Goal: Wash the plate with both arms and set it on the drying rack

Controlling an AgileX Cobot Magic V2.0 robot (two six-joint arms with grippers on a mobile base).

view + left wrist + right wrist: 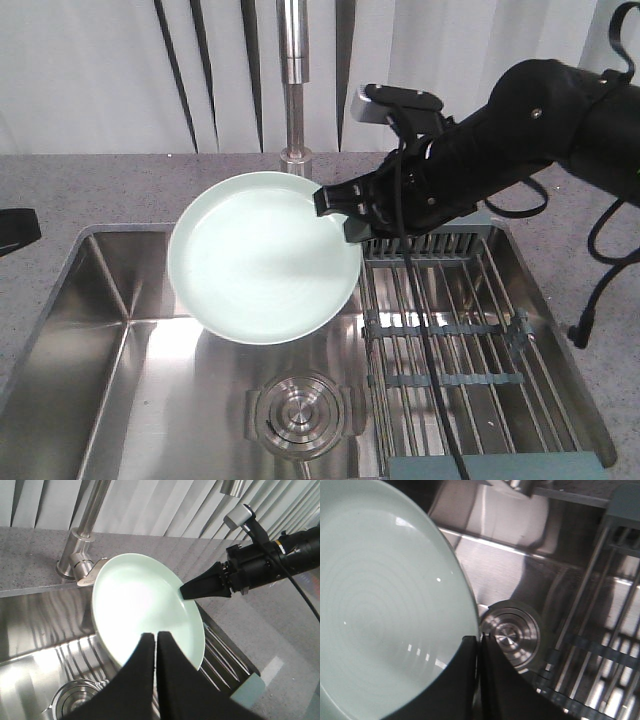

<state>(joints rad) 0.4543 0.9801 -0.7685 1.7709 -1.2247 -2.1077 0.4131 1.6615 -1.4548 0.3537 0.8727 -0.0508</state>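
Right claw [335,212] grips the plate [250,265] — arm [530,120] stretched low across the sink [100,330]

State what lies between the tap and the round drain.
The plate, gripped at its rim by the right claw, hangs over the sink between the tap and the drain. The front view shows this.

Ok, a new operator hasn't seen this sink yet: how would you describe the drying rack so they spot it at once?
Find the steel sink in the grey counter. The drying rack spans its right part, below the black arm holding the plate. Unlike the round ringed drain strainer beside it, it is parallel steel rods with grey-teal cross straps.
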